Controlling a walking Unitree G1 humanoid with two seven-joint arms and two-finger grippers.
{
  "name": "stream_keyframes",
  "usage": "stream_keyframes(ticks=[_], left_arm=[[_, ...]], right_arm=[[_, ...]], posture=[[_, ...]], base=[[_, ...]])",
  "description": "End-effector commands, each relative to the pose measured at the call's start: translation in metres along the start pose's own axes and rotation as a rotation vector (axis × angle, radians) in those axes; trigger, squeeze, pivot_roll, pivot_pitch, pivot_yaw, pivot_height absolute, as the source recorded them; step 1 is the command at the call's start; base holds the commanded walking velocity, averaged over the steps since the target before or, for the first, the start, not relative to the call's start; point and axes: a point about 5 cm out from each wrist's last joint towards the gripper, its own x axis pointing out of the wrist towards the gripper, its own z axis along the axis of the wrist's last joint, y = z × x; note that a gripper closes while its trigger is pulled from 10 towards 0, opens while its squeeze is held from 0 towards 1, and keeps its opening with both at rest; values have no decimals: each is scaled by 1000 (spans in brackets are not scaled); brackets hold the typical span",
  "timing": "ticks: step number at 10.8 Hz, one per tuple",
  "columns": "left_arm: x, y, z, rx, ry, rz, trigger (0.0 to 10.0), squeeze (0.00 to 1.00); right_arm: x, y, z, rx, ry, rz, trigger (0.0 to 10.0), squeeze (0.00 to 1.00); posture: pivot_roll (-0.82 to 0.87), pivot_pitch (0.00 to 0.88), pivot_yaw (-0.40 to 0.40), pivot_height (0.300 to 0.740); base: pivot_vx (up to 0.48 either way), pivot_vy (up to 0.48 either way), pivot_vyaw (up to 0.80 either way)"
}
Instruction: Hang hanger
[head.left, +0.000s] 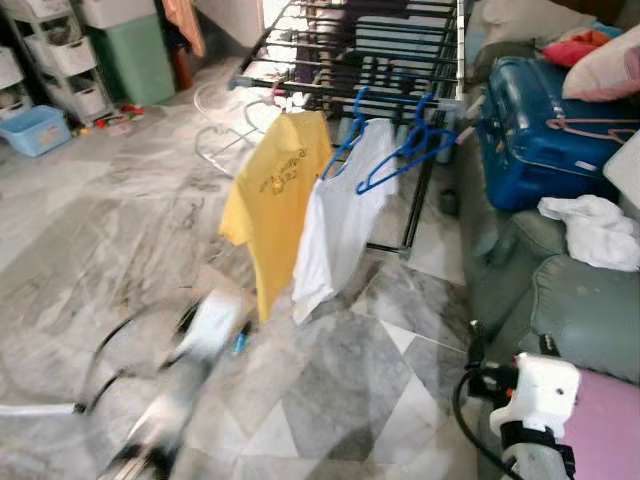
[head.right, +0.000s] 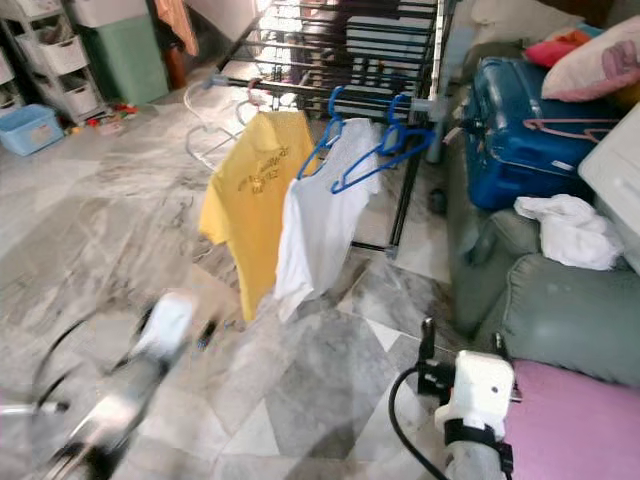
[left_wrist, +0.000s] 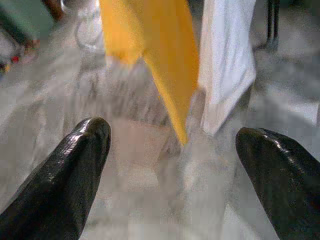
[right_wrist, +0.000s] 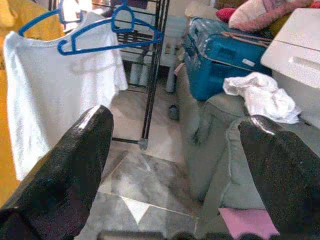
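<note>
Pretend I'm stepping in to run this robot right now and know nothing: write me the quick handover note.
Left gripper: open, empty, arm blurred and low over the marble floor.
Right gripper: open, empty, beside the grey sofa.
Drying rack: yellow shirt and white shirt hang from its front bar; an empty blue hanger hangs there beside the white shirt.
A pink hanger lies on the blue suitcase; white cloth lies on the sofa.
Done: two shirts up.
Left: neither gripper holds a hanger; I'd guess the white cloth is next.
</note>
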Motion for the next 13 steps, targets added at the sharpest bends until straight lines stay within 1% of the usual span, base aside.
stream_keyframes(ticks=[1,2,4,5,6,7,8,9,10,11,12,13], left_arm=[[-3,2,3,27,-38,-21,10000,0],[-6,-4,6,46,-87,-57,10000,0],[1,-20,31,49,-214,-118,10000,0],[6,-25,50,34,-285,-117,10000,0],[8,-25,52,14,-290,-110,10000,0],[18,-27,68,-52,-295,-70,10000,0],[22,-27,77,-82,-316,-23,10000,0],[25,-31,88,-109,-356,33,10000,0],[25,-35,98,-99,-405,57,10000,0],[26,-37,100,-105,-411,57,10000,0],[27,-39,104,-120,-426,74,10000,0],[28,-40,113,-116,-464,93,10000,0]], right_arm=[[-3,-1,1,12,0,-7,10000,0],[-4,-1,1,12,-1,-7,10000,0],[1,2,3,7,-6,19,10000,0],[6,2,5,7,-13,33,10000,0],[8,2,5,3,-14,45,10000,0],[14,2,7,3,-22,62,10000,0],[19,2,9,-4,-31,81,10000,0],[31,0,14,11,-47,102,10000,0],[39,2,17,-2,-62,124,10000,0],[42,2,17,3,-65,124,10000,0],[48,5,16,13,-67,128,10000,0],[51,12,20,15,-82,160,10000,0]], posture=[[-47,33,-15,740],[-45,36,-19,740],[-26,44,-37,740],[-6,53,-50,740],[2,53,-57,740],[18,55,-67,740],[20,55,-70,740],[15,54,-68,740],[14,48,-72,740],[11,43,-72,740],[8,32,-76,740],[3,21,-78,740]], base=[[0,0,0],[0,0,0],[0,0,0],[0,0,0],[0,0,0],[0,0,0],[0,0,0],[0,0,0],[0,0,0],[0,0,0],[0,0,0],[0,0,0]])
